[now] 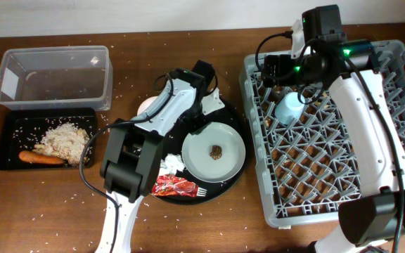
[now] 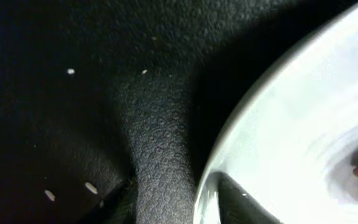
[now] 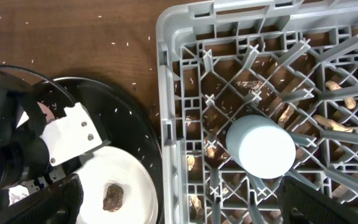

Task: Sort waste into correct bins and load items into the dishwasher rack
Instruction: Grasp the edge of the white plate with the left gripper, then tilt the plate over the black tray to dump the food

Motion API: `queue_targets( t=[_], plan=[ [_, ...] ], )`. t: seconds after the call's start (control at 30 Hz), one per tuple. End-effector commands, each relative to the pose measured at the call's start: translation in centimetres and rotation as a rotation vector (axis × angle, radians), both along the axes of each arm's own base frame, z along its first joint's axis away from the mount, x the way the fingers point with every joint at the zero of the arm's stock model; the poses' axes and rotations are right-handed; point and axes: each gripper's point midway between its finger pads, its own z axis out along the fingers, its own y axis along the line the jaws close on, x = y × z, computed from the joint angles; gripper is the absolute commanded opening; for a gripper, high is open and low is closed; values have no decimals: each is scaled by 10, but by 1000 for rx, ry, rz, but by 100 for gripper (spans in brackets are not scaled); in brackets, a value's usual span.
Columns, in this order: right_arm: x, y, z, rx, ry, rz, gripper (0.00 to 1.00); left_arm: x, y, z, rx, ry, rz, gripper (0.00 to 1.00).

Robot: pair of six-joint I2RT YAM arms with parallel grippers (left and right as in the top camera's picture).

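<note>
The pale plate carries the small brown lump and lies on the round black tray. My left gripper is at the plate's far-left rim. In the left wrist view its fingers are open and straddle the plate's rim. The napkin, red wrapper and fork lie at the tray's front. The white bowl peeks out behind the left arm. The light-blue cup stands upside down in the grey rack. My right gripper hangs wide open and empty above the cup.
The clear tub stands at the far left. In front of it the shallow black tray holds rice scraps and the carrot. Rice grains are scattered over the table. Peanut-like bits show beneath the rack.
</note>
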Motion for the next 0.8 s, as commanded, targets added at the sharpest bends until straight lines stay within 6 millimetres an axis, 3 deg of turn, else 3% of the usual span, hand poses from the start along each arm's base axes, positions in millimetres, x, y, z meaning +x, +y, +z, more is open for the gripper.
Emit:
queue_targets(
  t=[0.0, 0.2, 0.3, 0.4, 0.5, 0.63, 0.77],
  plan=[
    [0, 1, -2, -10, 3, 10, 99, -1, 1, -10, 13, 14, -12, 1],
    [0, 1, -2, -10, 3, 10, 99, 1, 0, -5, 11, 9, 18, 0],
    [0, 1, -2, -10, 3, 10, 99, 18, 2, 8, -9, -25, 124, 0],
    [0, 1, -2, -10, 3, 10, 99, 31, 17, 23, -22, -32, 220, 0],
    [0, 1, -2, -10, 3, 10, 99, 33, 21, 45, -64, -2, 248, 0],
    [0, 1, -2, -10, 3, 10, 99, 36, 21, 96, -129, 5, 268, 0],
    [0, 1, -2, -10, 3, 10, 98, 34, 43, 155, -154, -21, 312, 0]
  ],
)
